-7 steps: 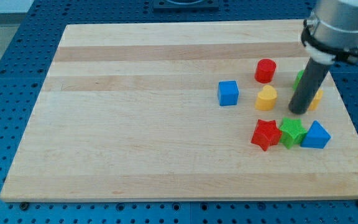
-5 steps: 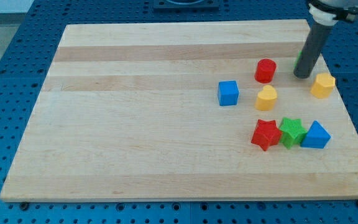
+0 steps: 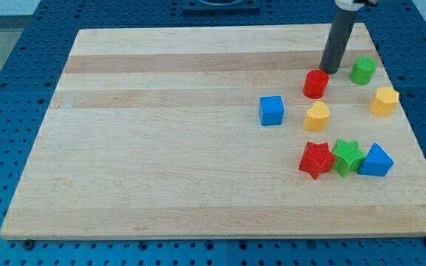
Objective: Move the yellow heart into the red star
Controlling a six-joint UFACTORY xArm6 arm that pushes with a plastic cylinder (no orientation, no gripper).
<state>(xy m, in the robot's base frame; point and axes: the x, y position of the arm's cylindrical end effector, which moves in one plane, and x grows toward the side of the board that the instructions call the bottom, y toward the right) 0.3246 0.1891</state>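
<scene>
The yellow heart (image 3: pixel 317 116) lies on the wooden board at the view's right of centre. The red star (image 3: pixel 316 159) lies just below it, with a small gap between them. My tip (image 3: pixel 330 70) is near the view's top right, just above and to the right of the red cylinder (image 3: pixel 316 83), and well above the yellow heart. It touches neither the heart nor the star.
A blue cube (image 3: pixel 271 110) sits left of the heart. A green star (image 3: pixel 347 157) and a blue triangle (image 3: pixel 376 160) sit in a row right of the red star. A green cylinder (image 3: pixel 362 70) and a yellow hexagon (image 3: pixel 384 101) lie near the board's right edge (image 3: pixel 409 118).
My tip moved from beside the yellow hexagon up and to the left, now next to the red cylinder. The green cylinder is uncovered. The yellow hexagon has moved up and to the right.
</scene>
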